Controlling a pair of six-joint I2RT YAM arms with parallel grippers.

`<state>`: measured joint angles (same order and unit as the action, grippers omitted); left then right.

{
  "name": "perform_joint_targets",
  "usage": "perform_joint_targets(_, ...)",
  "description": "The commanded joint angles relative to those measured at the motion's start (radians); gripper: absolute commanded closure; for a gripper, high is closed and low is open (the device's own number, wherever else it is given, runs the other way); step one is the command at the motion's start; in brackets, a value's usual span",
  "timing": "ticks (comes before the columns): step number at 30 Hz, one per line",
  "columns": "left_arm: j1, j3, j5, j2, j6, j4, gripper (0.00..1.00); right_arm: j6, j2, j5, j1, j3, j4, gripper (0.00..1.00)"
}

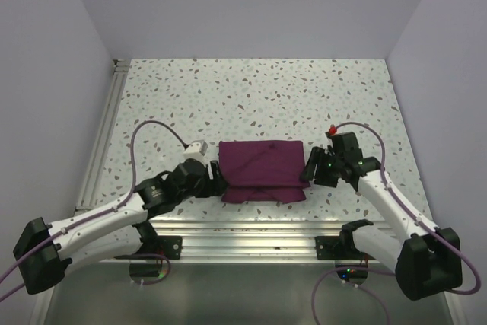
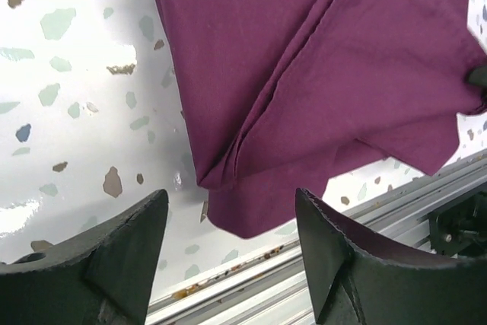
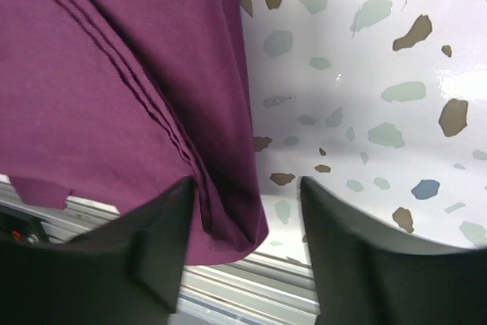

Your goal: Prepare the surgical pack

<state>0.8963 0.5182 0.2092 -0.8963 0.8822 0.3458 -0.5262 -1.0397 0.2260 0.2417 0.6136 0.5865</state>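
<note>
The left gripper (image 1: pixel 215 182) is standing open, holding nothing, just beside the folded pack (image 1: pixel 262 169), which is lying on the worktop (image 1: pixel 251 97) near its front edge. The right gripper (image 1: pixel 310 170) is hanging open at the pack's right edge.

The plum-maroon folded fabric surgical pack (image 1: pixel 263 170) is showing one even, unpatterned purple-red, and its stacked edges are shading darker. The glossy white bench (image 1: pixel 251 97) is carrying a terrazzo speckle of brown, grey-green, pale teal and a few blue flecks. At six o'clock of the pack, the ribbed silver metal rail (image 1: pixel 251 237) is gleaming pale grey. The matte black left tool (image 2: pixel 232 249) and matte black right tool (image 3: pixel 247 241) are showing plain charcoal. The white-shelled, black-jointed arms (image 1: pixel 99 222) are trailing lilac cables (image 1: pixel 156 122).
</note>
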Motion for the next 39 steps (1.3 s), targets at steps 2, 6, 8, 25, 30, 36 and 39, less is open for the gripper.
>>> perform_joint_targets(2,0.073,-0.032,0.093,0.030,0.096,-0.019,0.28,-0.008,0.124,-0.030,0.002,0.005,-0.019,0.35)
perform_joint_targets(6,0.177,-0.038,0.125,-0.012,0.176,-0.044,0.40,0.020,0.173,-0.112,0.004,0.066,0.004,0.33)
perform_joint_targets(8,0.225,-0.032,0.174,-0.058,0.250,-0.039,0.45,0.037,0.129,-0.132,0.002,0.098,0.006,0.33)
perform_joint_targets(25,0.365,-0.040,0.272,-0.279,0.322,-0.245,0.90,0.060,-0.365,-0.132,0.002,0.408,-0.169,0.36)
perform_joint_targets(30,0.302,-0.037,0.279,-0.325,0.250,-0.284,0.94,0.043,-0.491,-0.096,0.002,0.482,-0.226,0.36)
perform_joint_targets(36,0.136,-0.053,0.168,-0.417,0.109,-0.468,1.00,0.003,-0.600,-0.001,0.008,0.466,-0.326,0.37)
perform_joint_targets(39,0.072,0.020,0.136,-0.479,0.029,-0.502,1.00,0.000,-0.612,0.010,0.010,0.453,-0.347,0.37)
